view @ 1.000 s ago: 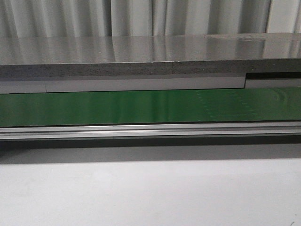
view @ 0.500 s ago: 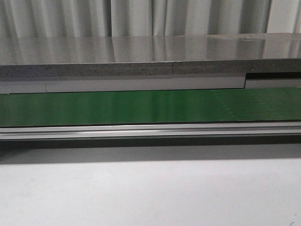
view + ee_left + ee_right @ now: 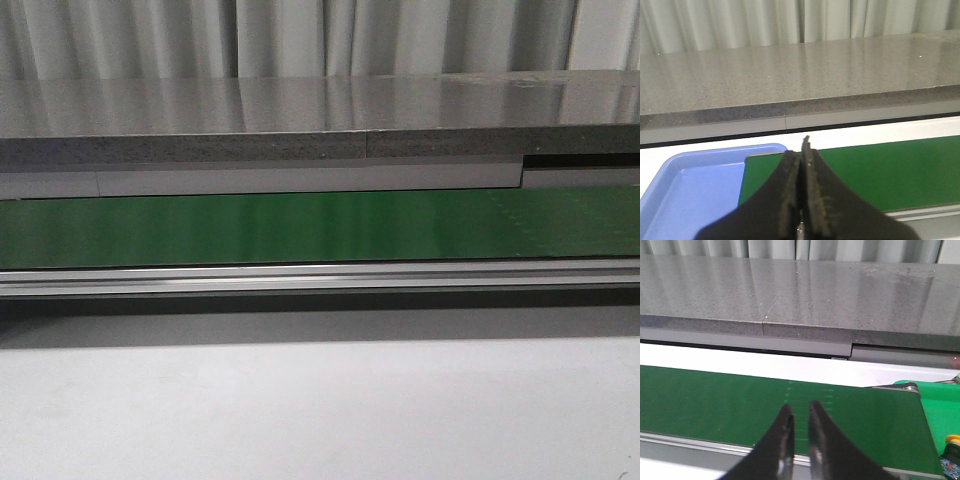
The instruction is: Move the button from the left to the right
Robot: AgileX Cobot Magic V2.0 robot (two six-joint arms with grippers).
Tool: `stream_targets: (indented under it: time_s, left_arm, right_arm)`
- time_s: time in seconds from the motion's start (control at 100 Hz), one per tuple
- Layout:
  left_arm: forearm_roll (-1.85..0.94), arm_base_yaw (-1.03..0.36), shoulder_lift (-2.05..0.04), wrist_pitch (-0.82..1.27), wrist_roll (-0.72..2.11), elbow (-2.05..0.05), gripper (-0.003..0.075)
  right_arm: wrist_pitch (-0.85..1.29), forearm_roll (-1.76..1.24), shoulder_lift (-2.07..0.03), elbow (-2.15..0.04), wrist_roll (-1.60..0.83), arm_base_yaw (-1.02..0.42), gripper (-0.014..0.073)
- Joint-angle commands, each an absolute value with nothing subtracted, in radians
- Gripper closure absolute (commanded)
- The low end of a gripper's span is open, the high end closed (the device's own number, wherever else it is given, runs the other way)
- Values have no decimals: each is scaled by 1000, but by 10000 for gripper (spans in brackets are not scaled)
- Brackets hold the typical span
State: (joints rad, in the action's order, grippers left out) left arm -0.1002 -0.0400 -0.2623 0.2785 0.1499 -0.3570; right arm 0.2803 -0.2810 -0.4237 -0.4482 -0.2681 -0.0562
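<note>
My left gripper (image 3: 801, 150) pinched shut, empty; right gripper (image 3: 800, 412) narrow, empty. Button (image 3: 952, 455) at 4 o'clock off green belt (image 3: 740, 395). Move apparently done.

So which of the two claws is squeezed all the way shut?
The left gripper: its jaws press flat together with nothing between them. The right gripper has a narrow gap between its jaws.

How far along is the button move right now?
Apparently done: a yellow-capped black button sits on the bright green surface past the belt's right end. In hand: nothing; left gripper shut empty, right gripper slightly open. Left: unclear; blue plastic tray and green conveyor belt show no button.
</note>
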Motion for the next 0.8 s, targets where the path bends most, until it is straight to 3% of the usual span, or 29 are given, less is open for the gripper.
stream_targets:
  time_s: [0.0,0.79]
  left_arm:
    - [-108,-46,-272,198,144,-384,740]
    - [-108,-46,-272,198,144,-384,740]
  right_arm:
    - [219,-290,-425,-471,-269,-56,659]
    - [223,-289,-426,-469,-269,-56,662]
